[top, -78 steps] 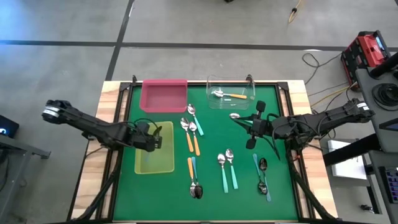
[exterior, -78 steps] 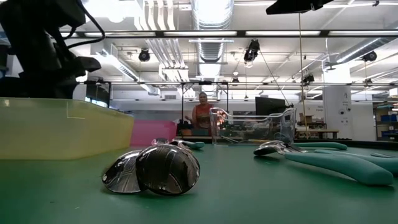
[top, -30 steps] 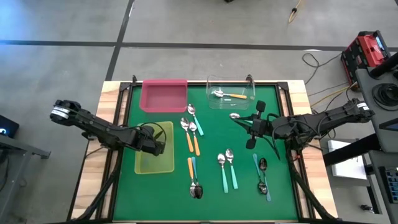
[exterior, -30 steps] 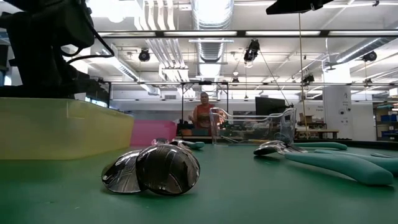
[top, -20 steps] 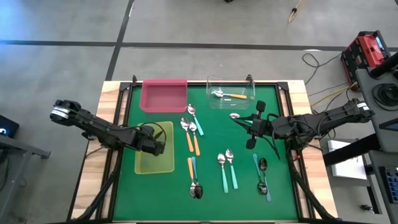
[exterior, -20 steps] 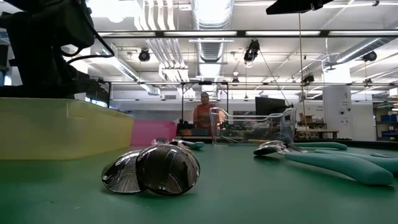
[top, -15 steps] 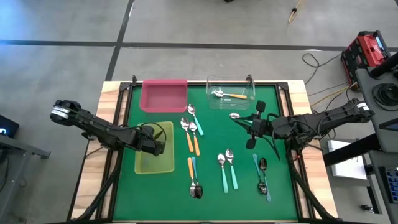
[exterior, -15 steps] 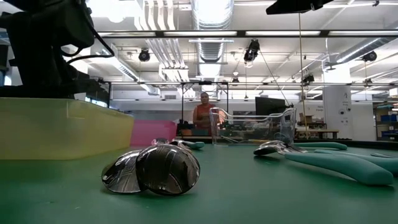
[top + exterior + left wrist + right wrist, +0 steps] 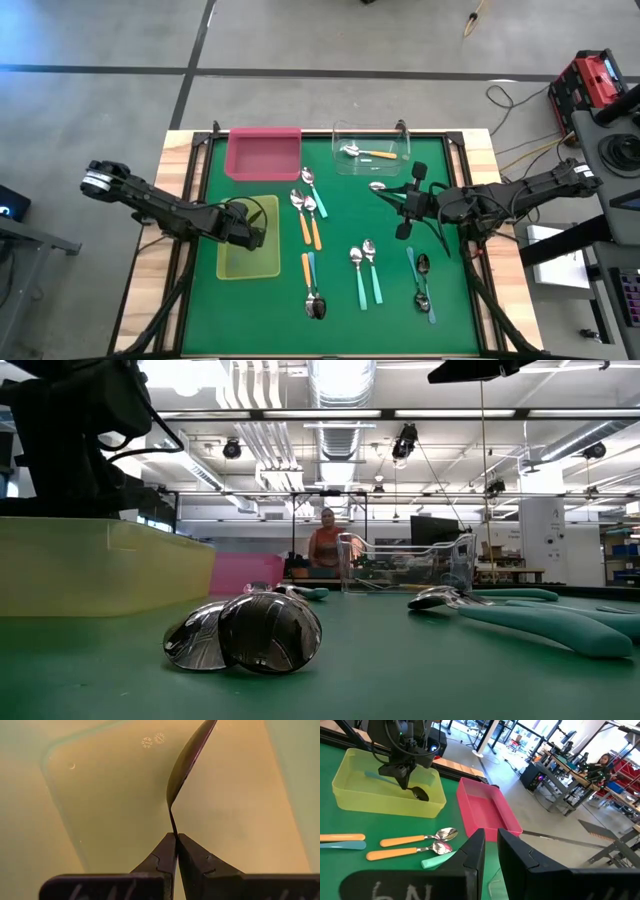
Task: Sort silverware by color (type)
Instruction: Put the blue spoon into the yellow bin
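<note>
Left end effector (image 9: 176,840) is clamped on a spoon (image 9: 187,757) by its neck, held roughly level above the yellow tray (image 9: 240,265) floor, directly below. Right end effector (image 9: 398,200), nearly together and empty, idles at 3 o'clock.

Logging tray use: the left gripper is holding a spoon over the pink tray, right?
Not the pink tray. The left gripper, shut on a spoon, holds it over the yellow-green tray, as the high view and the left wrist view show.

I work in a robotics lab: beyond my fingers (image 9: 489,851) stand workbenches (image 9: 560,757), ceiling ducts (image 9: 340,385), monitors (image 9: 432,530) and a concrete floor (image 9: 300,40).
</note>
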`<state>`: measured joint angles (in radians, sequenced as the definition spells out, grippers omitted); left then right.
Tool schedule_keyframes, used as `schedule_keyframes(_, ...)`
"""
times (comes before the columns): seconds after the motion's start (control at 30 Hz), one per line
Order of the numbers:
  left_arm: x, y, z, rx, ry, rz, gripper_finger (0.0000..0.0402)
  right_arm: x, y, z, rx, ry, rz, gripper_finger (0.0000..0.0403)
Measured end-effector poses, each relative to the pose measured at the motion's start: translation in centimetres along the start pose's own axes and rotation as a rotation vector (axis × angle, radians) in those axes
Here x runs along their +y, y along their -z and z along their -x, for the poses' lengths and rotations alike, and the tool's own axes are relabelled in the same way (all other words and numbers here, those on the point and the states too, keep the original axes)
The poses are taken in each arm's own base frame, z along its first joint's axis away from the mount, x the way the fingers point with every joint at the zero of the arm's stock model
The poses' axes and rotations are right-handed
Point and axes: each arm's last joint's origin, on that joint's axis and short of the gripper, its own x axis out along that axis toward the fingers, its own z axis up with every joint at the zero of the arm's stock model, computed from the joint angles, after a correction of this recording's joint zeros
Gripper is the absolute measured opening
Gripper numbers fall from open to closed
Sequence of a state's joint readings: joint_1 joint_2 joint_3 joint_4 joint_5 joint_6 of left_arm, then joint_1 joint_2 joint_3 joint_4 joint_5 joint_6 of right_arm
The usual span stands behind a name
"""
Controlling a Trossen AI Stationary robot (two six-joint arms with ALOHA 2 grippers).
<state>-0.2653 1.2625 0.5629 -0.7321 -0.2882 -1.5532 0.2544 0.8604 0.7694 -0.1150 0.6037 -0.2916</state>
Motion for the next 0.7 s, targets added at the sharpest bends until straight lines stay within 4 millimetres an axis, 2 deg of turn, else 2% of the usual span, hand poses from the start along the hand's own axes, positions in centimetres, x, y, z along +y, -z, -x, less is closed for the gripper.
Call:
schedule_keyframes(0.43, 0.00, 0.01, 0.00, 0.003, 0.000, 0.000, 0.0004, -0.01, -0.01, 0.00, 0.000, 0.000, 0.000, 0.0043)
schedule_keyframes(0.7, 0.02, 0.03, 0.00, 0.011, 0.000, -0.008, 0.0064, 0.00, -0.01, 0.00, 0.000, 0.000, 0.000, 0.0043)
